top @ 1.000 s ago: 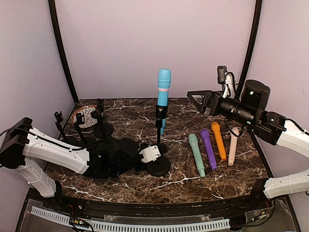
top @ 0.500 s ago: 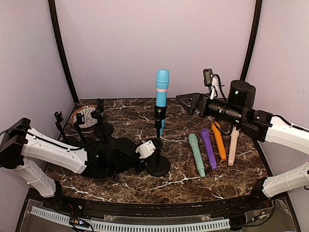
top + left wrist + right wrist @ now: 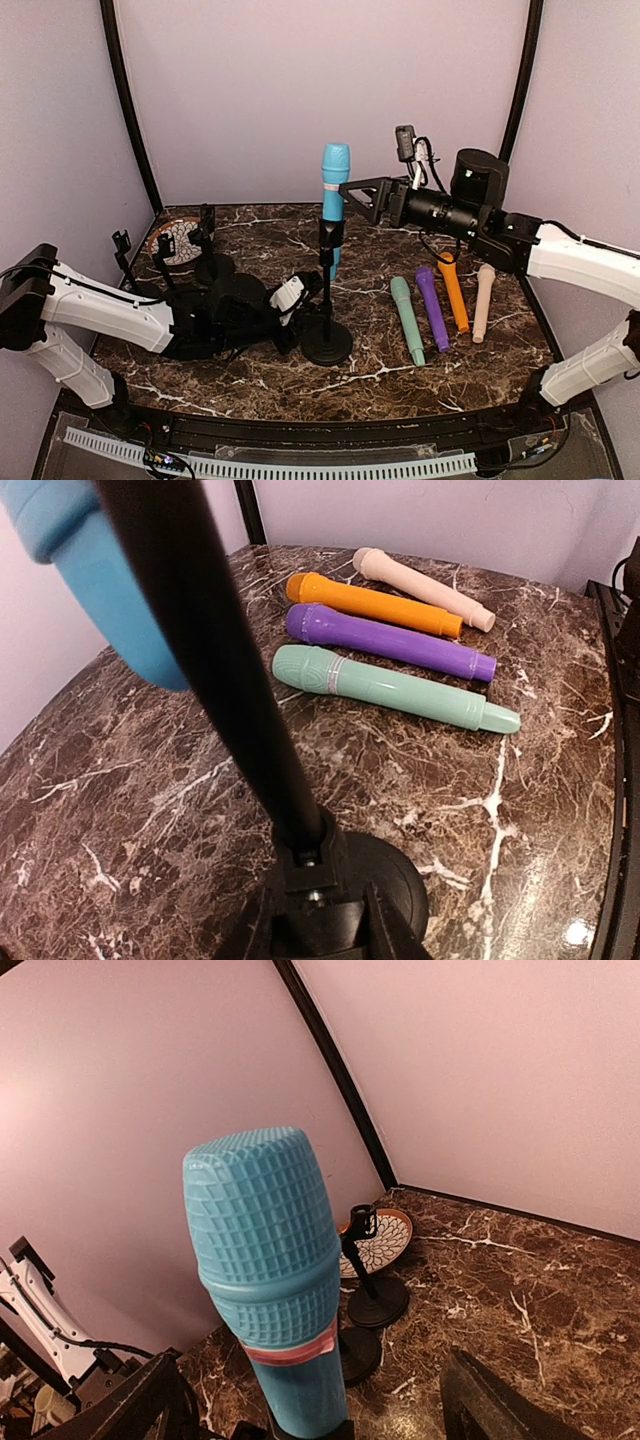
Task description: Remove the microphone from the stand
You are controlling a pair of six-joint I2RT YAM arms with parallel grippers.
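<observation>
A blue microphone (image 3: pixel 335 192) with a pink band stands upright in the clip of a black stand (image 3: pixel 327 300) at mid table. My right gripper (image 3: pixel 352 194) is open at the height of the microphone's head, just to its right. In the right wrist view the microphone (image 3: pixel 270 1270) fills the gap between the two fingers (image 3: pixel 130 1410), untouched. My left gripper (image 3: pixel 308 303) lies low on the table, shut on the stand's foot. In the left wrist view its fingers (image 3: pixel 262 932) hug the hub of the stand (image 3: pixel 300 820) above the round base.
Teal (image 3: pixel 407 320), purple (image 3: pixel 432 307), orange (image 3: pixel 452 292) and beige (image 3: pixel 483 300) microphones lie side by side right of the stand. Three empty black stands (image 3: pixel 210 245) and a patterned plate (image 3: pixel 178 240) are at the back left.
My right gripper has moved left, from well right of the microphone to its head. My left gripper has shifted a little left and back at the stand's foot. The microphone has not moved.
</observation>
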